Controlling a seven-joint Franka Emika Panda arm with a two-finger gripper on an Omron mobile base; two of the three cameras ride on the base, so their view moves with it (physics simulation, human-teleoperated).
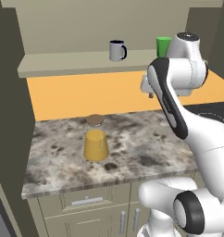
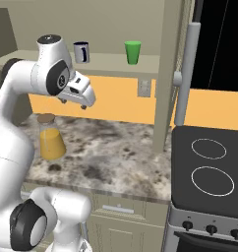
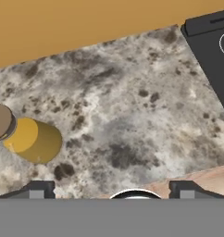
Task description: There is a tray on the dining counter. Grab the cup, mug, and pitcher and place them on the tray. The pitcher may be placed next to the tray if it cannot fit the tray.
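The pitcher (image 1: 96,141) (image 2: 51,140) (image 3: 33,139), a clear carafe of orange liquid with a brown lid, stands upright on the short marble counter (image 1: 132,148). My gripper (image 1: 150,94) (image 2: 73,104) (image 3: 111,189) hangs open above that counter, to the right of the pitcher and well apart from it, with nothing between its fingers. On the shelf behind, the grey mug (image 1: 117,50) (image 2: 81,51) stands to the left of the green cup (image 1: 163,46) (image 2: 133,52). The tray and the dining counter are out of view.
A beige shelf (image 1: 72,64) runs above an orange backsplash (image 1: 86,95). A black stove (image 2: 209,167) (image 3: 211,46) adjoins the counter's right end. A beige wall post (image 2: 165,74) and a tall grey handle (image 2: 186,74) rise at the right. A dark panel (image 1: 9,115) bounds the counter's left.
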